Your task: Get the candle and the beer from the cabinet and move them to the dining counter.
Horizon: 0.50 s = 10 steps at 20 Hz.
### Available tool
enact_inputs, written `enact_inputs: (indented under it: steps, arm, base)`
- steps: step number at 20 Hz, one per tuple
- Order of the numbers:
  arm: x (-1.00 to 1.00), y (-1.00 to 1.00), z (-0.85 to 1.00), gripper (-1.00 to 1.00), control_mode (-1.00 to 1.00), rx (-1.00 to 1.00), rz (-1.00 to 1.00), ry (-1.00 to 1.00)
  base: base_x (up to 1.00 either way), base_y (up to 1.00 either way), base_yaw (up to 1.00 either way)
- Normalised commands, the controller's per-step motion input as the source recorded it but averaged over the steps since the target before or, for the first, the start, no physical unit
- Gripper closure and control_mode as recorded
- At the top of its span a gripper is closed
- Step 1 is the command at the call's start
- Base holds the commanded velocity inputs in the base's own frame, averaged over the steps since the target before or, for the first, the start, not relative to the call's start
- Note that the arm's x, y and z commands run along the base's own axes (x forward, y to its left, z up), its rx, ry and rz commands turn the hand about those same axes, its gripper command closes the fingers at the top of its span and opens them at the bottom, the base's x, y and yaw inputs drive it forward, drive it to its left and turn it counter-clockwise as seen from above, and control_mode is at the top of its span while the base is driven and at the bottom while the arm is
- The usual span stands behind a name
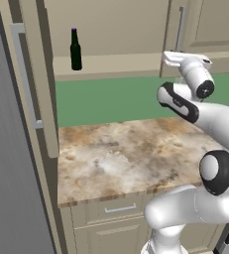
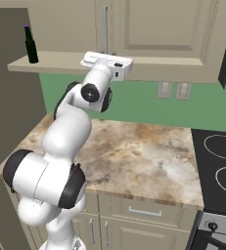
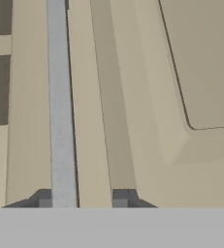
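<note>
My pincer (image 3: 82,197) stands slightly open around the cabinet's silver bar handle (image 3: 60,97), low in frame, while the beer (image 1: 75,49) waits upper left on the open shelf.

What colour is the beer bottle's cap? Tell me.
Purple, on the dark beer bottle; it shows best in the left base view.

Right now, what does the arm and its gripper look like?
Glossy white rounded arm links with black bands and round black joint caps. A flat white hand block at the end. The gripper has two small dark grey square finger tips. No cables visible, only small markings.
</note>
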Motion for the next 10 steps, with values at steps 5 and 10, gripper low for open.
enact_inputs:
  steps: [5, 10]
  arm:
    - [-0.36, -0.46, 0.07, 1.00, -1.00, 0.00, -0.04, 0.00]
    - [-0.41, -0.50, 0.10, 1.00, -1.00, 0.00, -0.04, 0.00]
  base:
    - [0.00, 0.00, 0.00]
    - [0.00, 0.00, 0.00]
